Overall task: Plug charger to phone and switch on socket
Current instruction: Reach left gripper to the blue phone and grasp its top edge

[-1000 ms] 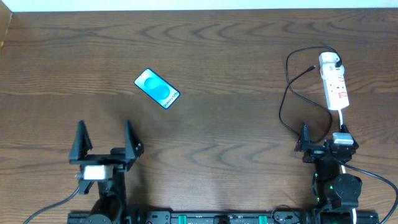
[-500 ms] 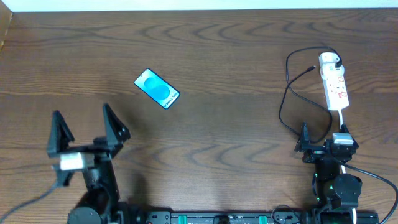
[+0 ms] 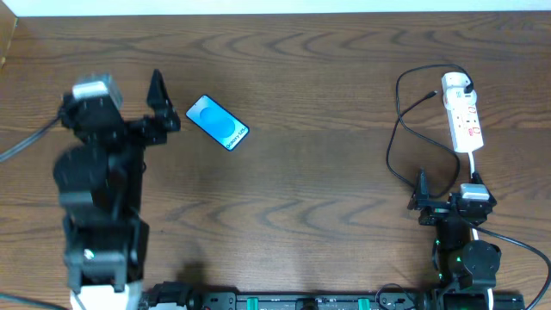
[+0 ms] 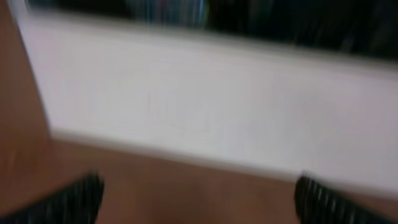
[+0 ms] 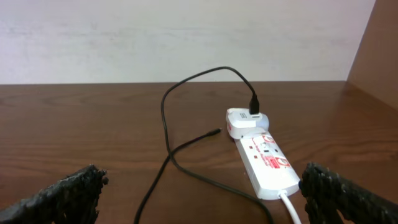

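The phone (image 3: pixel 217 122) lies flat, blue screen up, left of the table's middle. The white socket (image 3: pixel 465 120) lies at the far right and shows in the right wrist view (image 5: pixel 264 158). The charger's white plug head (image 3: pixel 456 83) sits in the socket's far end. Its thin black cable (image 3: pixel 392 146) loops left and back towards me, and the connector tip (image 3: pixel 432 95) lies loose on the wood. My left gripper (image 3: pixel 129 105) is open and empty, raised just left of the phone. Its wrist view is blurred and shows wall and wood (image 4: pixel 199 208). My right gripper (image 3: pixel 448 200) is open and empty, short of the socket (image 5: pixel 199 205).
The socket's white lead (image 3: pixel 473 164) runs back to the right arm's base. A pale wall (image 3: pixel 275 5) borders the table's far edge. A wooden side panel (image 5: pixel 379 43) stands at the right.
My left arm has swung up and away from the front edge to just left of the phone, its gripper still open. The right arm, phone, socket and cable have not moved.
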Available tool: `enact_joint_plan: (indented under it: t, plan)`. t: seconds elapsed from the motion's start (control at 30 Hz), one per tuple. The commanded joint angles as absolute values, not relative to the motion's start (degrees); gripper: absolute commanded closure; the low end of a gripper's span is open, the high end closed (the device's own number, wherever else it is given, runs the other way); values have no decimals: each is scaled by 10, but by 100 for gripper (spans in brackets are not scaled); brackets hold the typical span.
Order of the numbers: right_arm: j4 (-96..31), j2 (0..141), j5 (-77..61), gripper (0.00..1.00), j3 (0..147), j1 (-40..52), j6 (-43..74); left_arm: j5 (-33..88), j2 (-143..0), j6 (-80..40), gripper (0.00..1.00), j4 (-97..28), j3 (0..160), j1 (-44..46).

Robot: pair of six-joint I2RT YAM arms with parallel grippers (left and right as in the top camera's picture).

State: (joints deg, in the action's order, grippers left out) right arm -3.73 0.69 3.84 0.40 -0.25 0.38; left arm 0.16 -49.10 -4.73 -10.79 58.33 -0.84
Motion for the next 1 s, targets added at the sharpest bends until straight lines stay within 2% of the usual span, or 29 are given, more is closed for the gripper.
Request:
enact_joint_plan:
  t: [0.0,0.13,0.23,0.63,0.77,0.97]
  plan:
    - [-39,3,39,1,3,1,-3,10,-549,-83,2,-199,682,-5]
    - [-39,3,39,1,3,1,-3,11,-620,-114,2,-327,754,-3]
    - [-39,3,39,1,3,1,-3,11,-652,-115,2,-373,764,15]
    - [-39,3,39,1,3,1,-3,70,-740,-115,2,-400,763,43]
    - [-39,3,39,1,3,1,-3,5,-773,-237,2,-396,764,43]
    - [-39,3,39,1,3,1,-3,-73,-831,-325,2,-401,766,55]
